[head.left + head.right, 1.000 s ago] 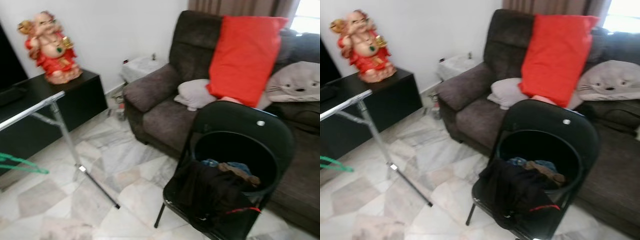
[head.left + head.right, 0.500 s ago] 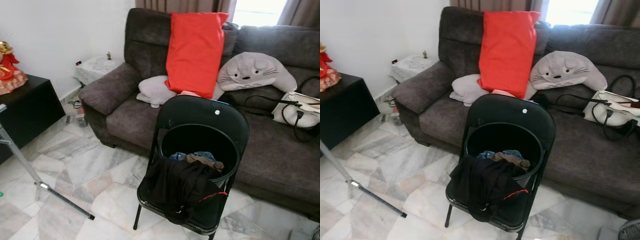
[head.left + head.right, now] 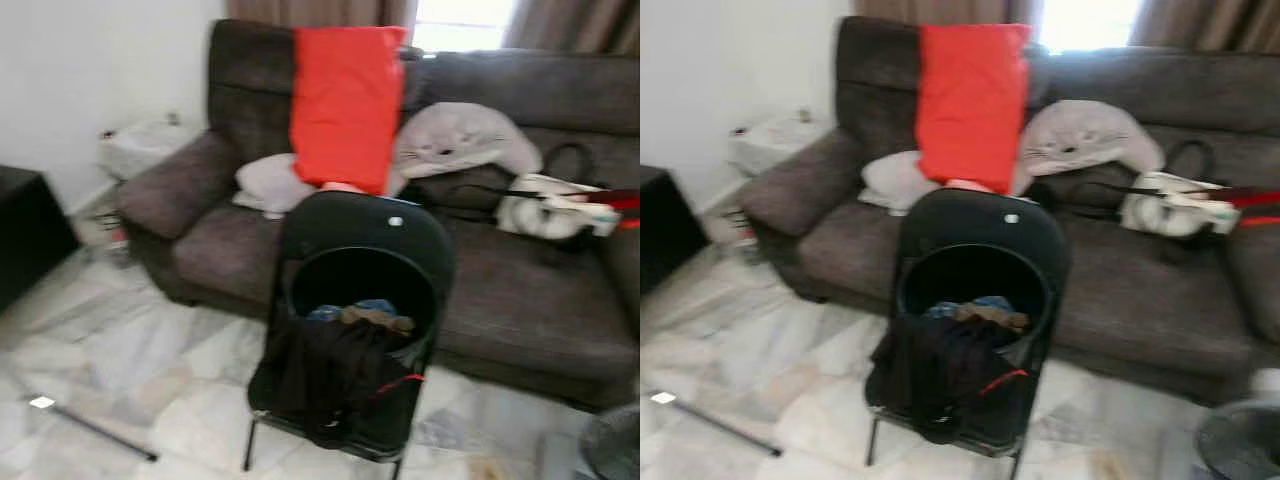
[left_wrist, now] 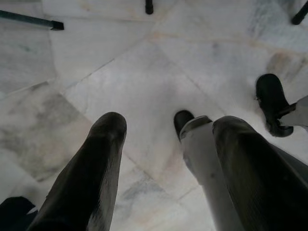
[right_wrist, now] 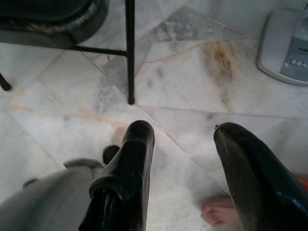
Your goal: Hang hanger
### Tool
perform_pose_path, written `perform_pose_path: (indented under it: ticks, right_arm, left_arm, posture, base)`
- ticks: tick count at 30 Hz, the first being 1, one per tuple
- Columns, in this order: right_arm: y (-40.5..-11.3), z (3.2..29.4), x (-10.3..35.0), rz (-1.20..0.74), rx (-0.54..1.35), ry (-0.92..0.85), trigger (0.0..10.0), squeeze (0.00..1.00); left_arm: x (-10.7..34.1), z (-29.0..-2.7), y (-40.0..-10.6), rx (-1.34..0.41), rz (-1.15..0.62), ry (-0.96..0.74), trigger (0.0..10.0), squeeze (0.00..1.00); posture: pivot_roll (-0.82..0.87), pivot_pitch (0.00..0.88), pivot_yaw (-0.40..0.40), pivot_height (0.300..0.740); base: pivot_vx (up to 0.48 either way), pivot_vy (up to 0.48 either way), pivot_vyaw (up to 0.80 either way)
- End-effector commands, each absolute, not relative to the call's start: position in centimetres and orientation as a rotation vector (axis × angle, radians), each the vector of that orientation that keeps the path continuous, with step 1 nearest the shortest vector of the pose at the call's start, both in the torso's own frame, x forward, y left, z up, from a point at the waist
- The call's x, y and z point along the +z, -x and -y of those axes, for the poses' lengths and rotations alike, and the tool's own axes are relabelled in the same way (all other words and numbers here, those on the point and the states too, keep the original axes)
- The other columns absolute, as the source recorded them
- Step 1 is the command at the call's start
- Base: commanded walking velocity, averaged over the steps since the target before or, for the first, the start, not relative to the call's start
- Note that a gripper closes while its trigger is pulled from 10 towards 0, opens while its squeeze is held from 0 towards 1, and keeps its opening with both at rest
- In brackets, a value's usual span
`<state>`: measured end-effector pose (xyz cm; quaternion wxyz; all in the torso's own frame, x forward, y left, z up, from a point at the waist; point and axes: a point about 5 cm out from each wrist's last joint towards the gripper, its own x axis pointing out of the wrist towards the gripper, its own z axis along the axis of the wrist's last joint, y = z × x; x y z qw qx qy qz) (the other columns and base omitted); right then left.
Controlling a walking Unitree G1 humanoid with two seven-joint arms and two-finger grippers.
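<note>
Hanger rack bar [image 3: 100, 435] slanting across marble floor [image 3: 150, 350]

Floor [image 4: 144, 82]: glossy veined marble tiles. Sofa [image 3: 520, 300]: matt brown plush cloth. Folding chair [image 3: 350, 240]: smooth black metal.

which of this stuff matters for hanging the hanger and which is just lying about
Likely for the job:
left gripper, open, empty
right gripper, open, empty
stand foot bar on the floor
clothes basket on the black chair

Just lying about:
sofa
red cushion
grey plush
white bag
fan base
</note>
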<state>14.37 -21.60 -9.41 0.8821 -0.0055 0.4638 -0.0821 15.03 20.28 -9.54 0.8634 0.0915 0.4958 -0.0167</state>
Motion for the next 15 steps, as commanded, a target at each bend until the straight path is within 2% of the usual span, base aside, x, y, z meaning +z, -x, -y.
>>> perform_pose_path:
  ticks: [1, 6, 15]
  right_arm:
    - [-14.7, 21.0, -9.4, -0.956, -0.139, 0.016, 10.0, 0.0]
    - [-14.6, 20.7, -9.4, -0.93, -0.127, 0.015, 10.0, 0.0]
    - [-14.9, 20.3, -8.9, -0.801, -0.168, -0.035, 10.0, 0.0]
  left_arm:
    - [-10.0, -21.0, -13.5, -0.018, -1.09, -0.203, 10.0, 0.0]
    - [-10.0, -21.4, -13.1, -0.016, -1.089, -0.22, 10.0, 0.0]
    - [-9.5, -21.1, -14.6, -0.047, -1.041, -0.245, 10.0, 0.0]
  posture:
    - [-0.06, 0.0, 0.023, 0.74]
    - [-0.06, 0.0, 0.042, 0.74]
    - [-0.09, 0.0, 0.055, 0.74]
  base:
    - [0.0, 0.0, 0.0]
    - [0.0, 0.0, 0.0]
    - [0.0, 0.0, 0.0]
